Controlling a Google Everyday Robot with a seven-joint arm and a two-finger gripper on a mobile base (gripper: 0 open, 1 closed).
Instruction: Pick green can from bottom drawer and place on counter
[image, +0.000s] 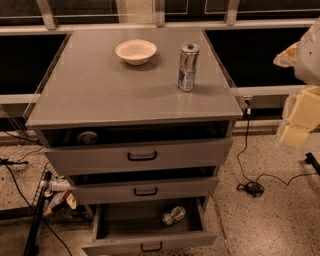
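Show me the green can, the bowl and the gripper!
green can (173, 215), camera view, its side
bowl (136, 49), camera view, its inside
gripper (299, 121), camera view, its middle, at the right edge

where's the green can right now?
The green can lies in the open bottom drawer, right of centre; the gripper is at the view's right edge, beside the counter.

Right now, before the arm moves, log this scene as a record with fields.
green can: lying on its side in the bottom drawer, right of middle
bottom drawer: pulled open, lowest of three
top drawer: slightly open
middle drawer: slightly open
counter: holds a white bowl and an upright silver-and-blue can, set apart
gripper: at the right edge of the view, beside the cabinet, away from the bottom drawer
task state: green can not yet picked
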